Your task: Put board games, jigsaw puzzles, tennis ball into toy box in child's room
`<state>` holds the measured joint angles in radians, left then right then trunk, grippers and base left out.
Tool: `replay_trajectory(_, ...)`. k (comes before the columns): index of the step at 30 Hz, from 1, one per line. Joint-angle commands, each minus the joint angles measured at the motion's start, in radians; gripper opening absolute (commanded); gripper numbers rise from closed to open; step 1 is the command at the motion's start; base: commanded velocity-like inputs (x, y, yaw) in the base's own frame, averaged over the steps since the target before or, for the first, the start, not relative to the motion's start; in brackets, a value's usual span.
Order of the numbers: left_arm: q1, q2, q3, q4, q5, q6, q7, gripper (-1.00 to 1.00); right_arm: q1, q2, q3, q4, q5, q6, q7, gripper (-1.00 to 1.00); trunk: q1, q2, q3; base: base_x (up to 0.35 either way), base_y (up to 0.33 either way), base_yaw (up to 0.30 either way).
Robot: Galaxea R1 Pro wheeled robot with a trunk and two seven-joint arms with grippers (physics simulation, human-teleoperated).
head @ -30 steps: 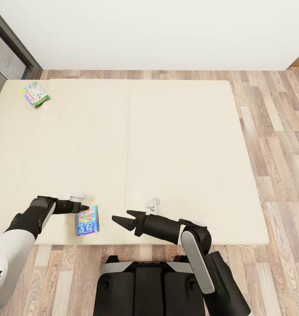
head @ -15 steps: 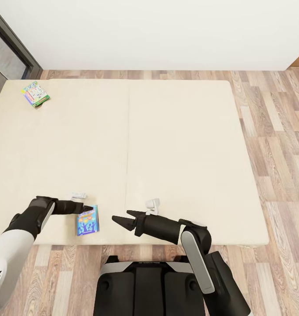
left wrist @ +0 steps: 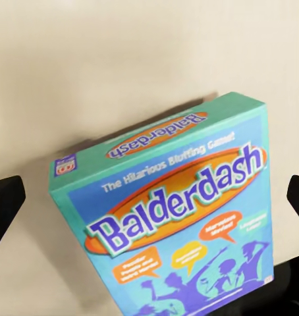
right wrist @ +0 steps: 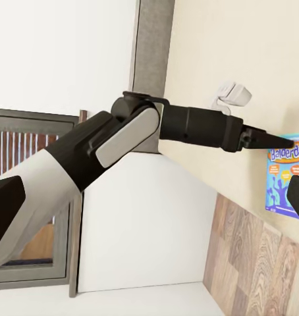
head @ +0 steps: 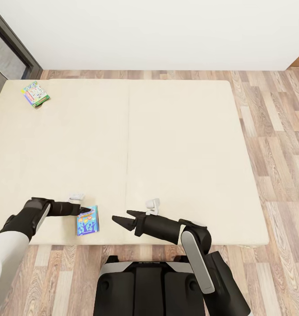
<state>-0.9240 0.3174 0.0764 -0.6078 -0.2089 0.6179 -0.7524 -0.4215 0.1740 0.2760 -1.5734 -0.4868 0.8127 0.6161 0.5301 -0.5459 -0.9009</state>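
1. Right gripper, lower centre of the head view: jaws apart, empty, hovering over the near edge of the bed.
2. Left gripper, lower left: jaws spread wide, tips astride the top end of the blue board game, which lies flat near the bed's front edge.
3. Judged light, stiff and smooth; best pinched across its short edges.
4. Second board game, upper left corner of the bed.
5. Whether the left tips touch the blue box is unclear.
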Motion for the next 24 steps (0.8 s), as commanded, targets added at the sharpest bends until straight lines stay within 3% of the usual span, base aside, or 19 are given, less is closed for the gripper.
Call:
replay_trajectory(1,0.000,0.000,0.006,-0.001,-0.009,0.006,-0.009,1.00,0.000,0.000,-0.001,0.000,-0.002,0.006,0.001,1.00,0.000,-0.001,-0.001,0.000,0.000,0.000)
replay_trajectory(24,0.030,-0.002,0.009,0.001,-0.007,0.006,0.004,1.00,0.000,0.000,-0.001,0.000,-0.002,0.006,0.001,1.00,0.000,-0.001,-0.001,0.000,0.000,0.000)
